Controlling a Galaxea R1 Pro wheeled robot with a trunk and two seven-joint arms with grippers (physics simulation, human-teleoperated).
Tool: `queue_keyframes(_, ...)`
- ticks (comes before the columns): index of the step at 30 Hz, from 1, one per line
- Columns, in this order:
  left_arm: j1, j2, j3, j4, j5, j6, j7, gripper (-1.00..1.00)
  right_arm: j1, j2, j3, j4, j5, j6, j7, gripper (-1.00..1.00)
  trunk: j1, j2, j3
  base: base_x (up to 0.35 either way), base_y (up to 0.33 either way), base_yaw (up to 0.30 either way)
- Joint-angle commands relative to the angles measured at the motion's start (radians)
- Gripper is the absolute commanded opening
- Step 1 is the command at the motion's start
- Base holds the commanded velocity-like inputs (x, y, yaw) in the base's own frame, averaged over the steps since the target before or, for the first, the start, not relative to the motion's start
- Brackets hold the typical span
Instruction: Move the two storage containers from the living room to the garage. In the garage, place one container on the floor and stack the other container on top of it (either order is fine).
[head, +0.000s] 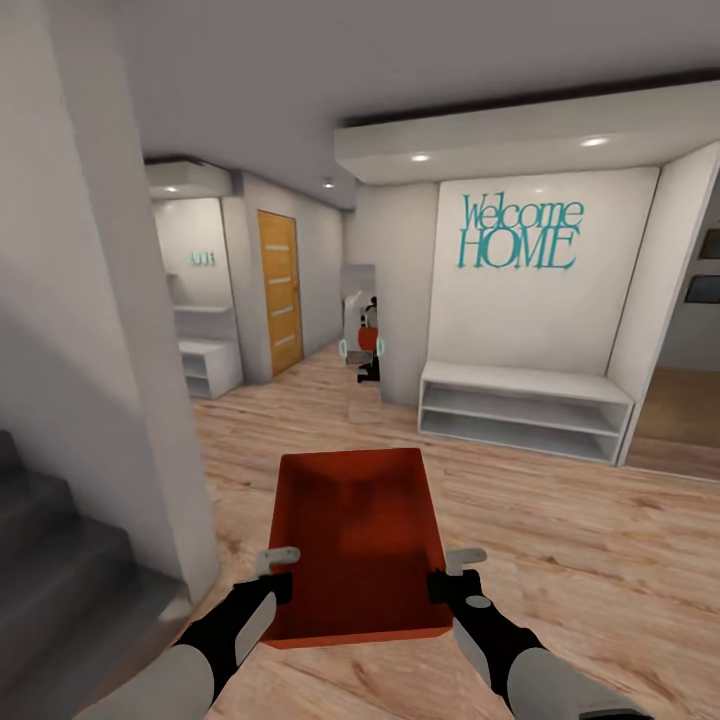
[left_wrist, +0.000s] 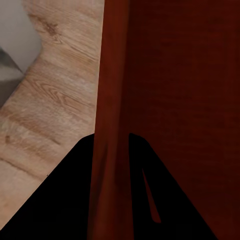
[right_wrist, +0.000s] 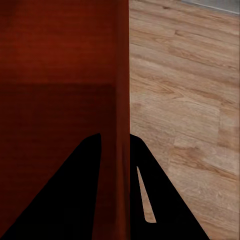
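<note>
Hallway of white walls and light wood plank floor (head: 560, 520) spreads ahead, with a teal "Welcome HOME" lettering (head: 520, 232) on the far right wall above a low white open shelf bench (head: 525, 408), and a light wooden door with frosted strips (head: 279, 290) far left. That door is probably the way toward the garage, so the carry looks about midway.

Nearer, one orange-red rectangular open storage container (head: 357, 540) is held level in front of the robot, clear of the floor, with an arm on each side; gripping both long walls likely keeps so wide a bin from tipping. The left hand (head: 279, 572) pinches the left wall close to the near corner; in the left wrist view the thin wall (left_wrist: 112, 150) runs between its dark fingers (left_wrist: 75, 200), closed onto it. The right hand (head: 448, 572) clamps the right wall likewise, its fingers (right_wrist: 70, 200) straddling the wall (right_wrist: 120, 125).

Grey stairs (head: 50, 560) at the near left are cut off by the frame. A narrow mirror-like panel (head: 362, 335) in the far middle shows a small, blurred figure with something red, possibly the robot's reflection.
</note>
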Motion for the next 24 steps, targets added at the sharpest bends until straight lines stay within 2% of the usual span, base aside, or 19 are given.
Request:
queue_keyframes(1, -0.001, 0.057, 0.065, -0.005, -0.028, -0.006, 0.02, -1.0, 0.0, -0.004, -0.018, 0.003, 0.005, -0.003, -0.008, -1.0, 0.001, -0.001, -0.002, 0.322, 0.0, 0.0)
queue_keyframes(24, -0.001, 0.057, 0.065, -0.005, -0.029, -0.006, 0.02, -1.0, 0.0, -0.004, -0.018, 0.003, 0.002, -0.003, -0.007, -1.0, 0.001, -0.001, -0.002, 0.322, 0.0, 0.0)
